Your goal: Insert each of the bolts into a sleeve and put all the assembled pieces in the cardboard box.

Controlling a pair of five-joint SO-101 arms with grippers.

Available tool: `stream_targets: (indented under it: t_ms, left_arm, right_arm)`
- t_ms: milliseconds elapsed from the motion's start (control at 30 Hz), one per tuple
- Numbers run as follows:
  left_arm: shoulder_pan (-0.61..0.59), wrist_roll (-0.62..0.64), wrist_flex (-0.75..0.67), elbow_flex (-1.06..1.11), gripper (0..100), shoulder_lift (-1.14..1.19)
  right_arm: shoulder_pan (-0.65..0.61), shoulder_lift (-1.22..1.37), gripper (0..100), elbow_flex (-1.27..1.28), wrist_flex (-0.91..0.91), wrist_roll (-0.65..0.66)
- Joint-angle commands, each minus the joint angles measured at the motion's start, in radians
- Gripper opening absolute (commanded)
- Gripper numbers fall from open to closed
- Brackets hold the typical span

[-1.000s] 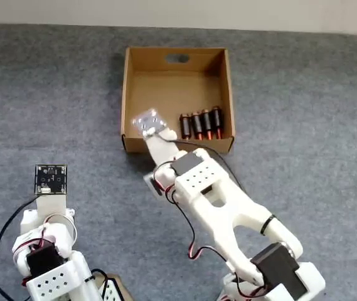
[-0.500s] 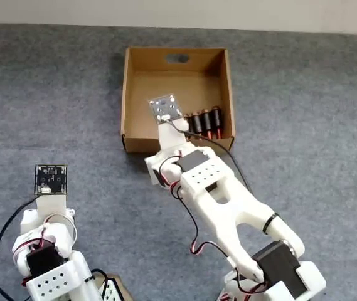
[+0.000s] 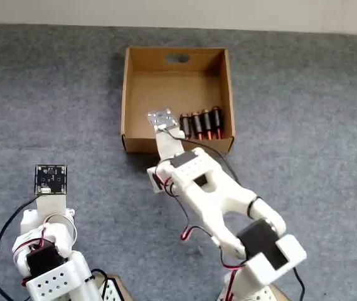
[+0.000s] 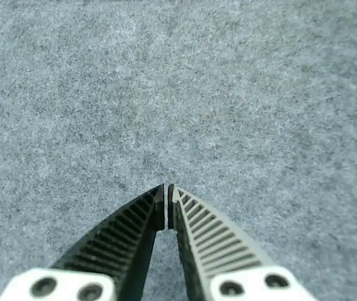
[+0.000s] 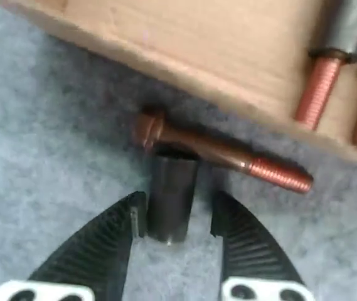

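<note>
- The right gripper [image 5: 178,199] is set with its black ribbed jaws apart, one on either side of a short dark grey metal sleeve [image 5: 170,204]. One jaw looks to be touching the sleeve and a gap is seen at the other, so no clamp is judged yet.
- The sleeve appears to lie on the grey carpet [image 5: 40,144]. Its far end is just beside the head of a copper-coloured bolt [image 5: 219,153], which is not yet inserted.
- The bolt is laid crosswise along the outer wall of the brown cardboard box [image 5: 134,31]. Realignment is judged necessary before mating.
- Four assembled bolt-and-sleeve pieces [image 3: 201,124] are packed side by side in the box corner nearest the right arm.
- The left gripper [image 4: 166,188] is pressed together on nothing over bare carpet, well apart from the box and presumably parked out of the way.
</note>
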Motion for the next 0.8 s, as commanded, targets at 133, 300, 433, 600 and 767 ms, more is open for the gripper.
stream_targets:
  t_ms: [133, 300, 433, 600, 767]
  left_arm:
    - [0.012, -0.008, 0.006, 0.016, 4, -0.007]
    - [0.012, -0.008, 0.006, 0.016, 4, -0.007]
    - [0.012, -0.008, 0.006, 0.016, 4, -0.007]
    - [0.012, -0.008, 0.006, 0.016, 4, -0.007]
    - [0.012, -0.008, 0.006, 0.016, 4, -0.007]
  right_arm:
    - [0.016, -0.015, 9.1, -0.062, 0.024, -0.005]
    - [0.018, -0.189, 1.3, -0.062, 0.196, -0.003]
    - [0.019, -0.334, 0.5, -0.058, 0.360, -0.003]
    - [0.038, -0.346, 0.6, 0.042, 0.423, 0.000]
    - [0.035, -0.260, 0.6, 0.159, 0.380, 0.213]
